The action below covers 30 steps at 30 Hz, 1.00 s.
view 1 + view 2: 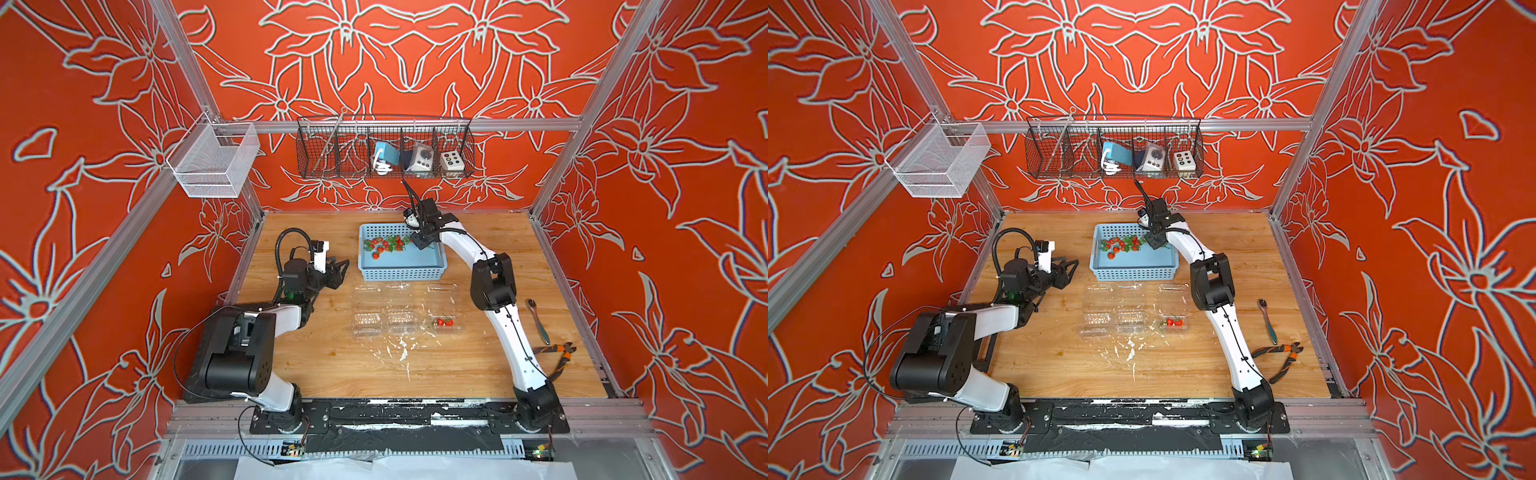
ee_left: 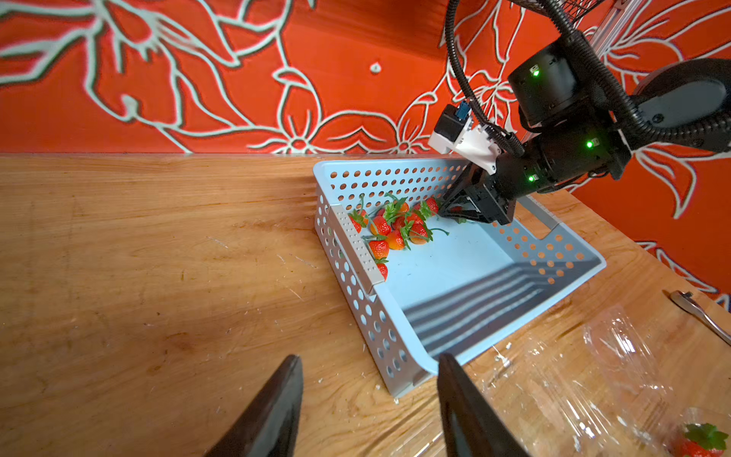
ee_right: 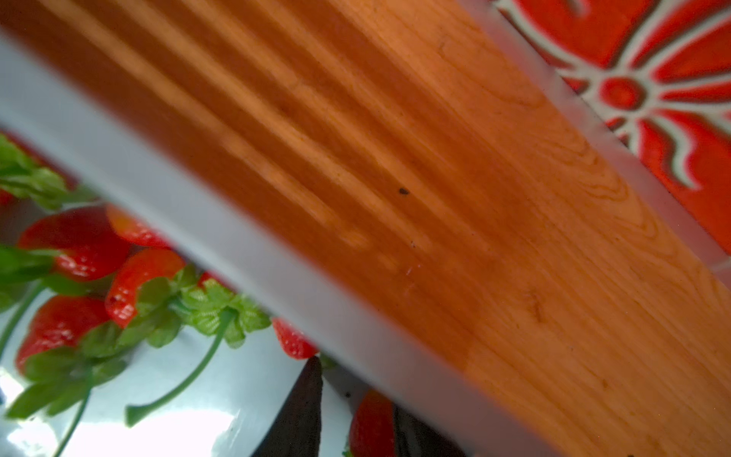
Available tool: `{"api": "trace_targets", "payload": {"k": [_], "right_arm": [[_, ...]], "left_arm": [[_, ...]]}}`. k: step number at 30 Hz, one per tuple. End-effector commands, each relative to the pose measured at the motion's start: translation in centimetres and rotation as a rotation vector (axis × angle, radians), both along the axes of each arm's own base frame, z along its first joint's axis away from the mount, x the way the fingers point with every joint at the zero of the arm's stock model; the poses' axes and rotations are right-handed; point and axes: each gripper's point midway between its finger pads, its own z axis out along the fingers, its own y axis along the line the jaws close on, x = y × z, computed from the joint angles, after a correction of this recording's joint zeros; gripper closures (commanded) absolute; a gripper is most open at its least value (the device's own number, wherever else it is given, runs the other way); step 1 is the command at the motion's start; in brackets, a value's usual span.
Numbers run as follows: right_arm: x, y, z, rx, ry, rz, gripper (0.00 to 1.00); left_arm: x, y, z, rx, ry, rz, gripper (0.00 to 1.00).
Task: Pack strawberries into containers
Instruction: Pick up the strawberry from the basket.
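Clock: 12 = back wall, as in a top view.

- L gripper (image 1: 342,274): parked above the table at 9 o'clock of the blue basket (image 1: 401,274). Jaws apart, nothing between them.
- Strawberries (image 1: 386,245): heaped in the basket's 11 o'clock corner, stems pointing every way.
- R gripper (image 1: 419,243): down inside the basket at the heap's 3 o'clock edge, so it's the nearer arm by far. Jaws narrow, straddling one berry (image 3: 372,423). The berry's long axis seems to run along the fingers (image 3: 304,407). Can't tell if it's pinched yet, as a sliver of basket floor shows beside one finger.
- Clear boxes (image 1: 402,323): row of 3, lids open, at 6 o'clock of the basket. Rightmost box (image 1: 457,330) has 2 berries (image 1: 444,322), the others look empty.
- Next move, prob.: lift, then carry toward 6 o'clock.
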Motion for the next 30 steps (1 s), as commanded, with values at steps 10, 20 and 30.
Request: {"api": "trace_targets", "payload": {"k": [10,20,30], "right_arm": [[-1.2,0.7,0.5,0.057,0.027,0.049,1.0],[-3.2,0.6,3.4,0.104,0.014,0.061,1.0],[-4.9,0.3,4.7,0.126,0.028,0.063,1.0]], "left_arm": [[0.2,-0.4,0.7,0.003,-0.026,-0.024,0.46],[0.2,-0.4,0.7,0.003,-0.026,-0.023,0.46],[0.2,-0.4,0.8,0.002,-0.025,-0.023,0.46]]}}
